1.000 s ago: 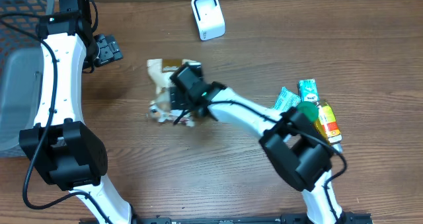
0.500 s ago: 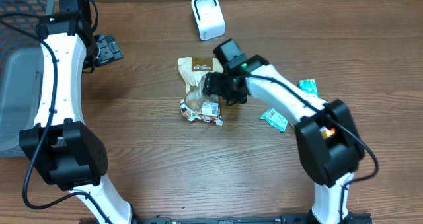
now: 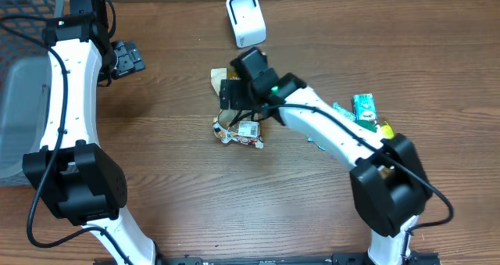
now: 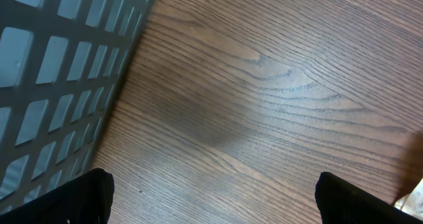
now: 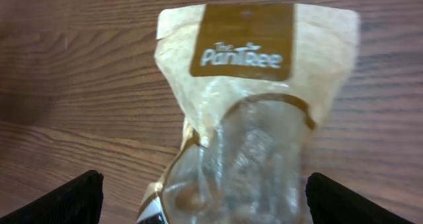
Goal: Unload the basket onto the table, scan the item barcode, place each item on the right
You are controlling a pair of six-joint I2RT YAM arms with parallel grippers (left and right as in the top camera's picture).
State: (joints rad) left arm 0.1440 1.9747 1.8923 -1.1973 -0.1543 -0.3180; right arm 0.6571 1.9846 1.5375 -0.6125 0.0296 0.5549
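The item is a tan snack pouch (image 5: 254, 85) with a brown "The PanTree" label and a clear window. It lies flat on the table, and a small white label shows at its lower end (image 3: 248, 130). My right gripper (image 5: 215, 201) hovers open over the pouch (image 3: 233, 127), one finger on each side and neither touching it. In the overhead view the right gripper (image 3: 237, 99) hides the pouch's middle. A white barcode scanner (image 3: 246, 19) stands at the back of the table. My left gripper (image 3: 125, 59) is open and empty at the far left, over bare wood (image 4: 215, 204).
A grey mesh basket (image 3: 23, 62) fills the left edge and stands close beside the left gripper (image 4: 53, 72). Green packets (image 3: 363, 107) and a yellow bottle (image 3: 387, 140) lie in a cluster at the right, behind my right arm.
The pouch was carried rightward from the left of centre and set down. The right gripper then moved back left over its top and opened wider. The left arm has not moved.
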